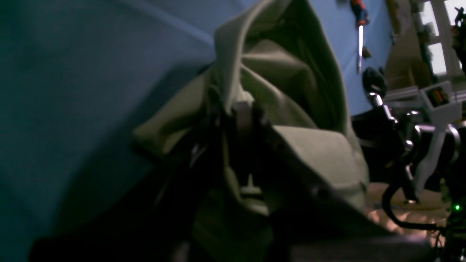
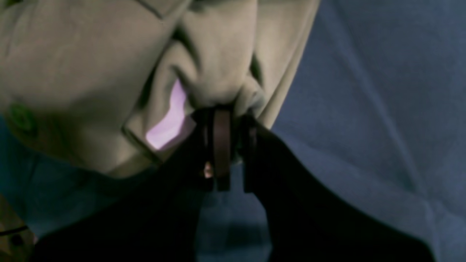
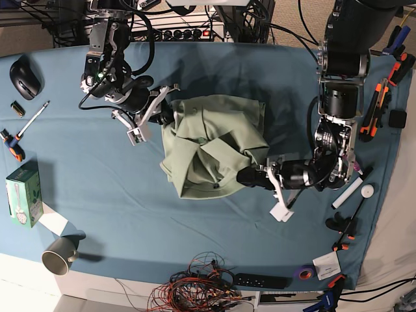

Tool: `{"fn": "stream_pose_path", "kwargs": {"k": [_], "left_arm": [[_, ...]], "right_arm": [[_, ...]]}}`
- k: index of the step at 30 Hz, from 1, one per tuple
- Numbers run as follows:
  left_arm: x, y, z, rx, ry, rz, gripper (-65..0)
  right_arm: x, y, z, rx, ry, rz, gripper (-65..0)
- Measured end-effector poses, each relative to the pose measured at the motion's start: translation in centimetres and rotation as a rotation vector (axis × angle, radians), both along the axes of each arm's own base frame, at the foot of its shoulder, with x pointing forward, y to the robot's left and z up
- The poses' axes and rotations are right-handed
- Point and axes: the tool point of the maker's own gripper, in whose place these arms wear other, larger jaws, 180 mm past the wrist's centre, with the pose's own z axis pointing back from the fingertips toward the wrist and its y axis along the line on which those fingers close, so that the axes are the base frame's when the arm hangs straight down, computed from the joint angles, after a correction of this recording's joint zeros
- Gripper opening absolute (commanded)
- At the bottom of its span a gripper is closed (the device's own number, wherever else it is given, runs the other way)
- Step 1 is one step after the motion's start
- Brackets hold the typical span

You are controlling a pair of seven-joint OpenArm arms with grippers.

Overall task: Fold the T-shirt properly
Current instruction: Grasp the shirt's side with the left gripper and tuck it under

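The pale sage-green T-shirt (image 3: 211, 146) lies bunched and partly folded in the middle of the blue table cloth (image 3: 110, 188). My right gripper (image 3: 170, 114) is at its upper left corner. In the right wrist view this gripper (image 2: 225, 109) is shut on a pinched bunch of the T-shirt (image 2: 91, 65), which hangs lifted off the cloth. My left gripper (image 3: 248, 177) is at the shirt's lower right edge. In the left wrist view its dark fingers (image 1: 243, 112) are closed into folds of the T-shirt (image 1: 276, 69), which drape over them.
A black mouse (image 3: 25, 76), a green box (image 3: 24, 194) and a mug (image 3: 58, 255) sit along the left side. Screwdrivers, cutters and a white marker (image 3: 348, 193) line the right edge. Tangled cables (image 3: 195, 289) hang at the front edge. A screwdriver (image 1: 359, 29) lies beyond the shirt.
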Motion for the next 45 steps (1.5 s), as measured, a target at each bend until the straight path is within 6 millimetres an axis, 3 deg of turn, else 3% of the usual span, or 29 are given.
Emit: {"fn": "stream_pose_path", "kwargs": {"k": [11, 19, 33, 37, 40, 41, 44, 45], "left_arm": [[0.3, -0.1, 0.3, -0.013, -0.013, 0.015, -65.0], [0.5, 0.0, 0.2, 0.0, -0.026, 0.015, -65.0], [0.7, 0.0, 0.3, -0.003, -0.036, 0.026, -65.0], [0.7, 0.0, 0.3, -0.003, -0.036, 0.026, -65.0], [0.6, 0.0, 0.3, -0.003, -0.041, 0.021, -65.0], [0.6, 0.0, 0.3, -0.003, -0.041, 0.021, -63.5], [0.6, 0.0, 0.3, -0.004, -0.043, 0.02, -40.0], [0.7, 0.0, 0.4, -0.006, -0.045, 0.022, -34.8]], "right_arm": [[0.0, -0.5, -0.2, 0.009, 0.013, -0.063, -65.0], [-0.3, 0.5, 0.1, 0.045, 0.008, -0.011, -65.0], [-1.3, 0.4, 0.4, 0.01, 0.036, 0.012, -65.0], [-1.6, 0.4, 0.2, -0.009, 0.04, 0.046, -49.6], [-1.6, 0.3, 0.2, -0.016, 0.042, 0.047, -46.8], [-1.6, 0.3, 0.2, -0.015, 0.041, 0.046, -46.8], [-1.5, 0.2, 0.3, -0.02, 0.036, 0.047, -46.8], [-1.5, 0.0, 0.5, -0.032, 0.032, 0.049, -46.8]]}}
